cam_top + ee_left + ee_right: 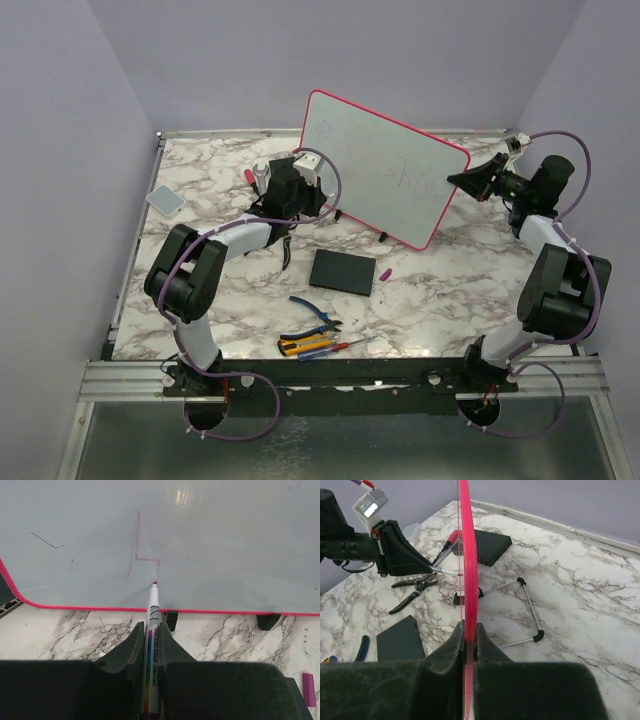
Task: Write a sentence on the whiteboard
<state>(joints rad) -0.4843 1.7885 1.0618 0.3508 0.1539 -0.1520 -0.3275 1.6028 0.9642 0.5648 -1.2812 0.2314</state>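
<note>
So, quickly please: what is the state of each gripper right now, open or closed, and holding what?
Left gripper: closed on the marker, its tip at the whiteboard.
Right gripper: closed on the whiteboard's pink edge.

- Left arm point(190, 275) folds up from its base, elbow at 11 o'clock, forearm reaching out toward 2 o'clock.
- Left gripper point(151, 630) sits level, jaws pinched tight on the marker point(153, 602), nose at 3 o'clock.
- Right arm point(560, 285) stands tall, wrist bent over toward 9 o'clock.
- Right gripper point(469, 629) is clamped on the whiteboard point(468, 555) edge.
</note>
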